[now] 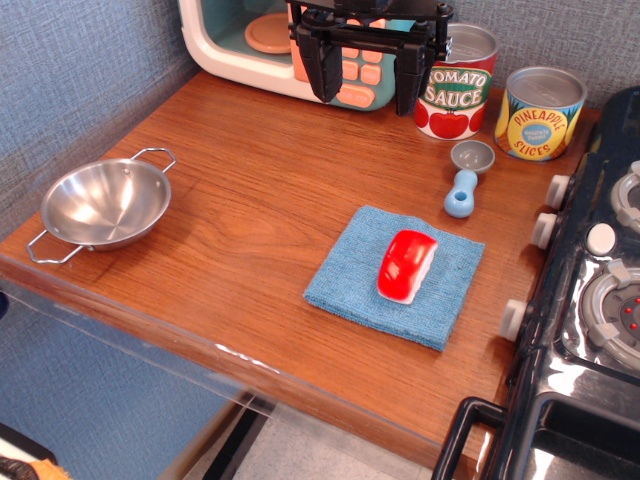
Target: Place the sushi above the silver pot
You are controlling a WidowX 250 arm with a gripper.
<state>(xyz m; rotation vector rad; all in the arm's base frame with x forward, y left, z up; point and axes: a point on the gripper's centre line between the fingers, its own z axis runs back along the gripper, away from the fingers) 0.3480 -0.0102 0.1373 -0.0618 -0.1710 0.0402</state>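
Red-topped sushi (pixel 407 265) lies flat, well apart from the upright, empty silver pot (pixel 104 205).

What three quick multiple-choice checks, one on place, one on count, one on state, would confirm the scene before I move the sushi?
1. Where is the sushi?
A. In the pot
B. On the blue cloth
C. Beside the cans

2. How many cans stand at the back?
A. One
B. Two
C. Three

3. How is the gripper?
A. Open, holding nothing
B. Shut on the sushi
C. Shut on the scoop

Answers:
1 B: the sushi lies on the cloth, far from the pot.
2 B: a tomato sauce can and a pineapple can.
3 A: its fingers hang apart, high near the toy microwave.
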